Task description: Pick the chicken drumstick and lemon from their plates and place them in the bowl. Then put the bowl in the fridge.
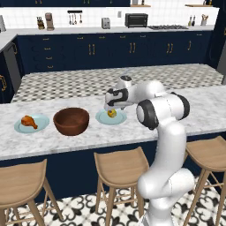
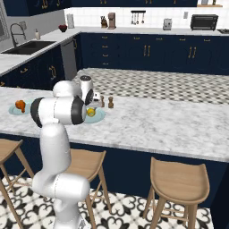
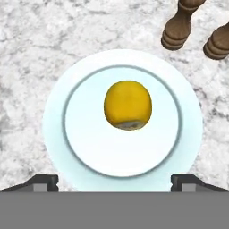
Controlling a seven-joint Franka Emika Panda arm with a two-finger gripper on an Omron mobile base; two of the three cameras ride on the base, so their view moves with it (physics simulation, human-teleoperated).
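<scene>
Marble counter (image 1: 203,110), lemon (image 3: 128,105) centred on plate (image 3: 58,134), tool (image 3: 114,181) wide open, empty, above

glossy wooden bowl (image 1: 71,121), veined marble counter (image 1: 132,132)

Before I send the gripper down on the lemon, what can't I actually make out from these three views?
- Bowl in the right base view: hidden behind the arm.
- Gap between the gripper and the lemon: the hand view looks straight down; in the left base view the hand covers it.
- Lemon's underside: against its plate.
- Two wooden mills in the hand view: tops cut off by the frame edge.
- Drumstick, right base view: too small for detail.
</scene>
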